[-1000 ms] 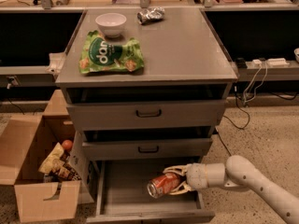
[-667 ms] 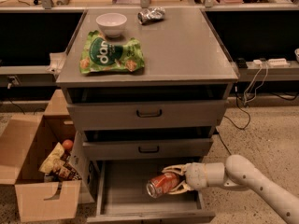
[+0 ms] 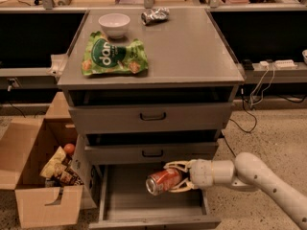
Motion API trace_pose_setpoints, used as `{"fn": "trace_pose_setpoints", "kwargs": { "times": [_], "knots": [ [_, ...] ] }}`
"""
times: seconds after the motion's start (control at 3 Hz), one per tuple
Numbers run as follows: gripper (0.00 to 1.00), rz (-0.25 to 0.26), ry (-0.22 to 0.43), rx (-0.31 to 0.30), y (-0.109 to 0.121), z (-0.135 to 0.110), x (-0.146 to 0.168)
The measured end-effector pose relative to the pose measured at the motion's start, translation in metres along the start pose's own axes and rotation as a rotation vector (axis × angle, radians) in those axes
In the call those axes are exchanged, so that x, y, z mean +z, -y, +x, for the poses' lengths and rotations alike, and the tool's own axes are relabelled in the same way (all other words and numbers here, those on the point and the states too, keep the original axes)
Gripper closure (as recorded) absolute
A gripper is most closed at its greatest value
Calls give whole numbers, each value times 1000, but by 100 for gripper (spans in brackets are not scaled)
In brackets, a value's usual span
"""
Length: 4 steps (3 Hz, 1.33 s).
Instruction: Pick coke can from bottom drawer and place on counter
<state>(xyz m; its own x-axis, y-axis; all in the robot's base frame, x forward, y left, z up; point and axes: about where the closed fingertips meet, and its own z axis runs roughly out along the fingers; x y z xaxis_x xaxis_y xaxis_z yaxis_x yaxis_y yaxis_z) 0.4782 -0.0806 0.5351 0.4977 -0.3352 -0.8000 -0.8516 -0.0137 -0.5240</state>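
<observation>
We see our pale two-finger gripper point(image 3: 171, 178) reaching in from the right, inside the open grey metal bottom drawer point(image 3: 144, 206). Its fingers are clamped on the small red-orange coke can with silver ends point(image 3: 162, 181). One finger point(image 3: 176, 166) curves over the can and the other lies under it. The can lies on its side, its silver end pointing left and away from the gripper's wrist. We cannot tell whether it touches the drawer floor beneath.

Just above the gripper are the two closed grey drawer fronts with black handles, the nearer one point(image 3: 152, 153) right over the fingers and the other point(image 3: 152, 116) higher up. Well above the gripper lies the broad flat grey counter point(image 3: 192, 47). On it, up and to the left of the gripper, rests a green crinkled snack bag point(image 3: 112, 57). Farther back stand a small white bowl point(image 3: 114, 24) and a silvery wrinkled can point(image 3: 154, 16).

Far to the gripper's left, on the floor beside the cabinet, sits an open brown cardboard box point(image 3: 36, 205) with packaged snacks inside.
</observation>
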Motion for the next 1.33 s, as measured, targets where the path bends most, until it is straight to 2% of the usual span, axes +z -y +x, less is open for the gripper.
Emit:
{"fn": "trace_pose_setpoints", "kwargs": {
  "times": [0.33,1.0,1.33],
  "knots": [
    [100,12,-18,-86,51,-73,-9],
    [100,27,-17,-76,54,-74,-8],
    [100,121,27,-37,85,-81,-19]
  ]
}}
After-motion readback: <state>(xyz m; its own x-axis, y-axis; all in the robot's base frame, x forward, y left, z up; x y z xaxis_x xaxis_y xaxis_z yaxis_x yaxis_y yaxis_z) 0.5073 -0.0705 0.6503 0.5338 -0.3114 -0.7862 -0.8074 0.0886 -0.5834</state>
